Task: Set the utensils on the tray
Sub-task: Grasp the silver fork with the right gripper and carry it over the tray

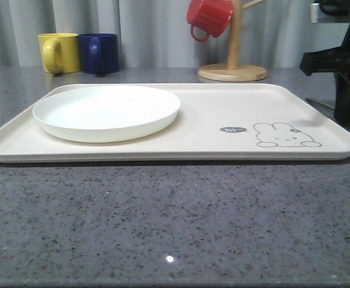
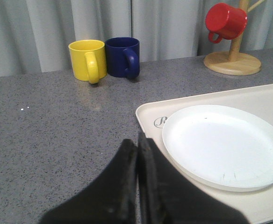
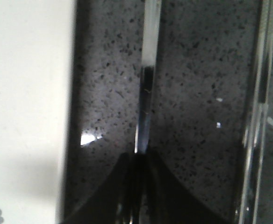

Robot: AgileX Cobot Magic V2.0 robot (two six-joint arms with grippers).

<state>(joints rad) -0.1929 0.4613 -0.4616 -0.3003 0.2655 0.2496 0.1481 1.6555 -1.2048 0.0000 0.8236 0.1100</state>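
The cream tray [image 1: 211,129] with its rabbit drawing lies across the grey table, and a round white plate [image 1: 106,111] sits on its left half. My right arm [image 1: 343,78] reaches down just past the tray's right rim. In the right wrist view my right gripper [image 3: 139,158] is closing on the shaft of a slim silver utensil [image 3: 148,70] lying on the counter beside the tray's edge [image 3: 29,93]; I cannot tell which utensil it is. A pair of long silver sticks [image 3: 258,116] lies parallel, further from the tray. My left gripper [image 2: 138,142] is shut on nothing, held well above the counter.
A yellow mug [image 1: 60,53] and a dark blue mug [image 1: 99,53] stand at the back left. At the back right a red mug [image 1: 210,18] hangs on a wooden mug tree [image 1: 233,66]. Bare grey counter lies in front of the tray.
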